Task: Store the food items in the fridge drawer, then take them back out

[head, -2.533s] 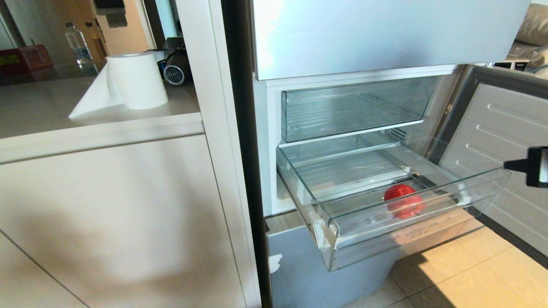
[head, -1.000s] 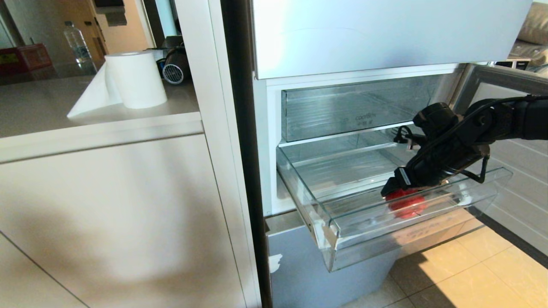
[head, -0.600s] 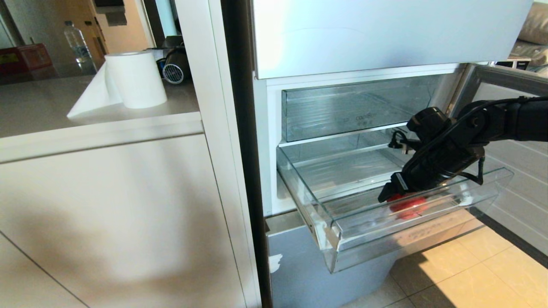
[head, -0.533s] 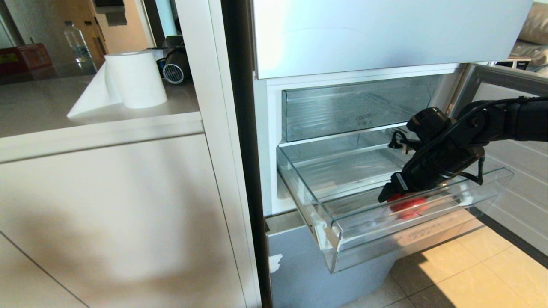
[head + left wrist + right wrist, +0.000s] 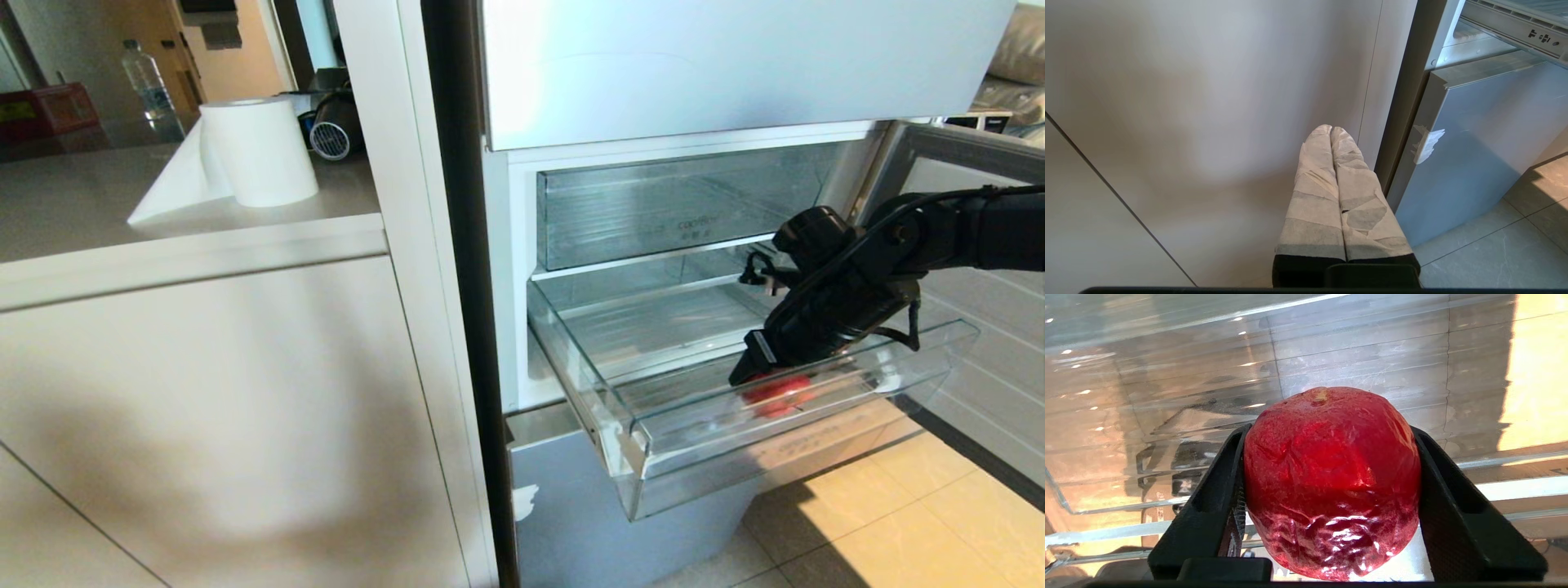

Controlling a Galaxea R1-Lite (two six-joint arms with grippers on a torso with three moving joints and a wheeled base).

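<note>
**Fruit gripped in the drawer, lift-out not yet done**

Nearest the robot, the left gripper [image 5: 1331,134] hangs parked low beside the cabinet panel [image 5: 1188,102], its taped fingers pressed together with nothing between them; it takes no part in the work.

Further out, the drawer [image 5: 784,425] stands pulled out of the fridge [image 5: 718,65], its clear front lip toward the robot. Just behind that lip, toward the drawer's right side, the red fruit [image 5: 1331,477] sits on the ribbed floor. It is the only food visible in the drawer. Judging from this, the storing half looks complete and the taking-out half is under way: the fruit is grasped but has not been raised clear of the drawer, so the lift and the carry away are left, and perhaps pushing the drawer in.

The right gripper [image 5: 759,377] reaches down into the drawer from the right, over the lip. In the wrist view its two black fingers [image 5: 1216,490] stand about halfway apart, one on each flank of the fruit and pressed against its wrinkled glossy skin. That reads as a closed hold on the fruit, spread wide only because the fruit is broad.

Beyond, the upper drawer [image 5: 678,204] sits pushed in with nothing visible inside.
</note>
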